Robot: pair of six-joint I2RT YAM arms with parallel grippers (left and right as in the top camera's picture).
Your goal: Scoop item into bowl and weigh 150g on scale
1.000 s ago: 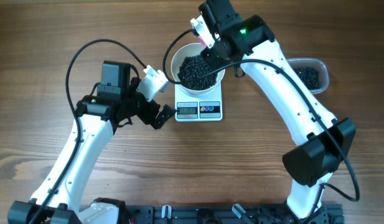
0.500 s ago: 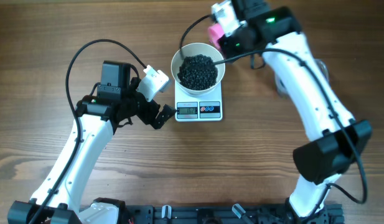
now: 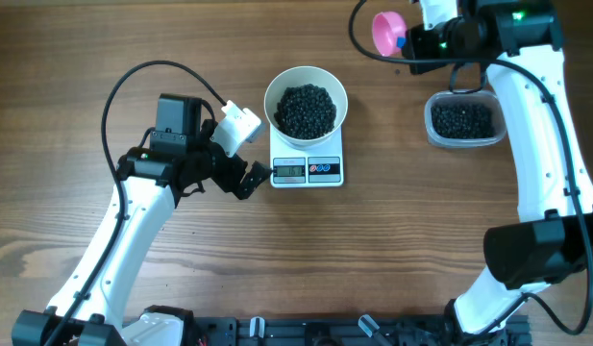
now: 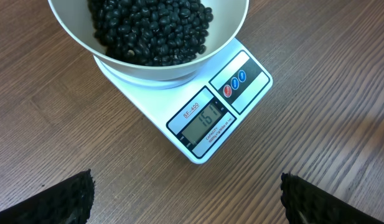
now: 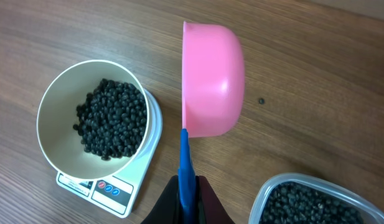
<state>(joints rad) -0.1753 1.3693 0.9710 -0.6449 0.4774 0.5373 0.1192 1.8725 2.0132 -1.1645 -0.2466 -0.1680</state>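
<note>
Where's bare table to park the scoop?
Best: the bare strip of table between the bowl on the scale and the tub. Also the wide patch in front of the scale, between left arm and right arm. Crowded: left of the scale, where the open left gripper sits close, and beyond the tub, where the right gripper holds the scoop.

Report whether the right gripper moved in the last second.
Yes. The right gripper, holding the pink scoop, swung right, away from the bowl on the scale.
</note>
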